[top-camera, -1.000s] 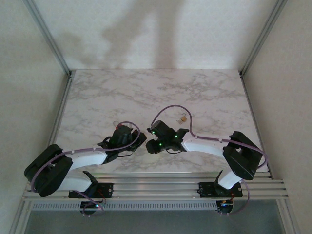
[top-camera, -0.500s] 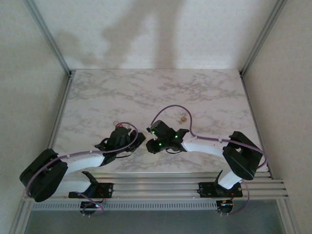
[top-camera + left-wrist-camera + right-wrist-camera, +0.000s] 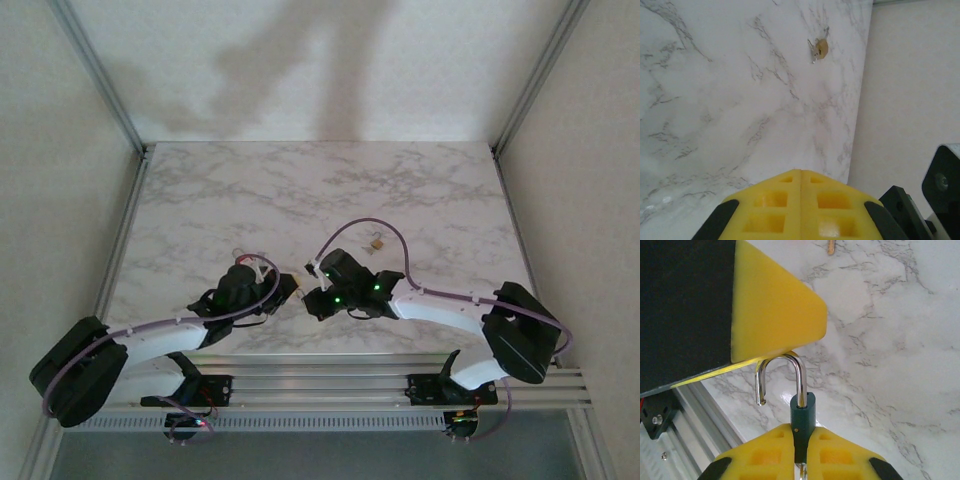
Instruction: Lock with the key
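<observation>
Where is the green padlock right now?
In the right wrist view, the green padlock sits low in the middle, pinched in the right gripper, its open shackle just under the left gripper.

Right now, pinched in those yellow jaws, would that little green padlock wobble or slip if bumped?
Probably rigid and heavy for its size: the padlock looks solid with a metal shackle. That shackle stands open, so it may swivel. Gripped by its narrow body, it might pivot.

dark green padlock (image 3: 803,415) with shiny silver shackle, bright yellow square-gridded finger pads (image 3: 765,460) either side of the padlock, white tabletop (image 3: 300,190) veined grey like marble, small brass-coloured object (image 3: 818,48)
</observation>
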### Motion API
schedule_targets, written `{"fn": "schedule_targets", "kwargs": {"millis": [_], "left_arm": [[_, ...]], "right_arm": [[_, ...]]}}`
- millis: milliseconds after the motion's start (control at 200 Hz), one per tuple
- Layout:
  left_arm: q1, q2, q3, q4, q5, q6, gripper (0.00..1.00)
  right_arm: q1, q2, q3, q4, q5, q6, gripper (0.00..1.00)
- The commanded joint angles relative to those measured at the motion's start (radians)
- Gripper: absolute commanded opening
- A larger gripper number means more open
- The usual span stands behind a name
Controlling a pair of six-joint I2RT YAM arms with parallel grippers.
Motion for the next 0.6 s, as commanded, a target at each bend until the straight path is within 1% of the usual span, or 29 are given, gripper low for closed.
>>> {"fn": "schedule_targets", "kwargs": {"millis": [0, 325, 455, 596], "left_arm": [[0.012, -0.015, -0.033, 0.040, -0.012, 0.011, 0.00], [0.032, -0.064, -0.088, 0.118, 0.011, 0.035, 0.00], [0.036, -0.094, -0.111, 0.144, 0.012, 0.045, 0.00], [0.038, -0.138, -0.128, 0.155, 0.012, 0.053, 0.00]], "right_arm": [[0.003, -0.045, -0.024, 0.019, -0.075, -0.022, 0.00], [-0.019, -0.131, -0.056, 0.067, -0.235, 0.009, 0.00], [-0.027, -0.145, -0.059, 0.070, -0.269, 0.027, 0.00], [-0.036, -0.136, -0.058, 0.060, -0.276, 0.033, 0.00]]}}
